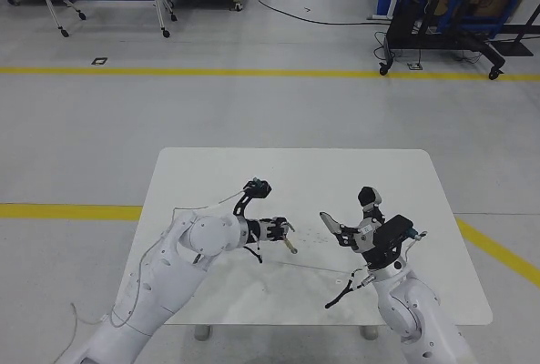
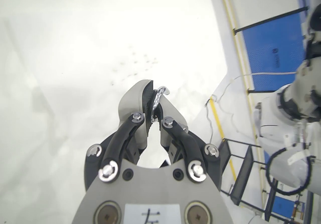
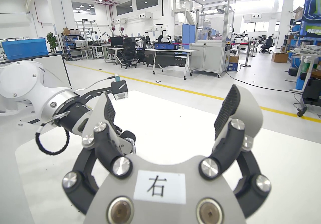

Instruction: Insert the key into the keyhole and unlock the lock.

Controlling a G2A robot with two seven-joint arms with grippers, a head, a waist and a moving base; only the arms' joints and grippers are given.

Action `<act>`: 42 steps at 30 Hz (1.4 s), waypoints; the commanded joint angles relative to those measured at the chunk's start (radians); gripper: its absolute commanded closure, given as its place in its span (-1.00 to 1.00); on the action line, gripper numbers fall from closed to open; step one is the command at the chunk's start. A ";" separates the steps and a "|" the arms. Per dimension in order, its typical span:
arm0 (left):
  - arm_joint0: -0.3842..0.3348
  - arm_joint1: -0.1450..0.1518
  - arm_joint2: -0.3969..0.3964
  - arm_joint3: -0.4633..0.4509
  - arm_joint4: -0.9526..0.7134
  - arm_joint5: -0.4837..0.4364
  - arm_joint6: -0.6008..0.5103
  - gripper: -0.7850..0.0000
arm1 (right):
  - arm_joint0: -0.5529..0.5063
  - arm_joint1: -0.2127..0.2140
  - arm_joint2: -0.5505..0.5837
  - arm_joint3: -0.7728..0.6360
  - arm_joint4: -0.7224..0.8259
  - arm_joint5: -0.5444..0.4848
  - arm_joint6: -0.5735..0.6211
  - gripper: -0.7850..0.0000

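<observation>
My left gripper (image 2: pixel 156 95) is shut on a small metal piece (image 2: pixel 158 96) with a silvery loop showing between the pads. In the top view the left gripper (image 1: pixel 281 229) hangs over the middle of the white table (image 1: pixel 342 173), and a brass-coloured end of the piece (image 1: pixel 290 244) sticks out of it. The piece is the lock. My right gripper (image 1: pixel 350 211) stands open and holds nothing, a short way to the right, facing the left one. From the right wrist, the right gripper (image 3: pixel 170 99) has wide-spread fingers, with the left gripper (image 3: pixel 126 141) just beyond.
A thin line runs across the table between the arms. Small dark specks (image 2: pixel 135 64) mark the tabletop. Yellow floor lines (image 1: pixel 251 71) run behind and beside the table, with carts and racks (image 1: pixel 433 36) far off.
</observation>
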 commanded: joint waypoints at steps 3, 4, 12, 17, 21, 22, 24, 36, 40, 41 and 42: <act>-0.036 -0.012 0.052 0.032 0.031 0.010 -0.031 1.00 | 0.000 0.000 0.000 0.000 0.000 0.000 0.000 -1.00; -0.043 -0.014 0.064 0.041 0.039 0.011 -0.040 1.00 | 0.000 0.000 0.000 0.000 0.000 0.000 0.000 -1.00; -0.069 -0.024 0.089 0.063 0.066 0.004 -0.025 -1.00 | 0.000 0.000 0.000 0.000 0.000 0.000 0.000 -1.00; -0.051 -0.018 0.088 0.042 0.097 -0.043 -0.016 -1.00 | 0.000 0.000 0.000 0.000 0.000 0.000 0.000 -1.00; -0.006 -0.007 0.029 -0.008 0.071 -0.071 0.085 -1.00 | 0.000 0.000 0.000 0.000 0.000 0.000 0.000 -1.00; 0.008 -0.002 0.008 -0.026 0.070 -0.082 0.113 -1.00 | 0.001 0.000 0.001 -0.002 0.011 0.000 0.005 -1.00; 0.038 0.010 -0.042 -0.063 0.094 -0.098 0.175 -1.00 | 0.002 0.000 0.019 -0.007 0.061 0.004 0.012 -1.00; 0.199 0.082 -0.353 -0.353 0.376 -0.157 0.390 -1.00 | -0.005 -0.001 0.165 -0.014 0.459 -0.020 -0.003 -1.00; 0.200 0.082 -0.356 -0.355 0.376 -0.158 0.391 -1.00 | -0.005 -0.001 0.165 -0.014 0.459 -0.020 -0.003 -1.00; 0.199 0.082 -0.354 -0.354 0.376 -0.158 0.390 -1.00 | -0.005 -0.001 0.165 -0.014 0.459 -0.020 -0.003 -1.00; 0.199 0.082 -0.353 -0.354 0.376 -0.157 0.390 -1.00 | -0.005 -0.001 0.165 -0.014 0.459 -0.020 -0.003 -1.00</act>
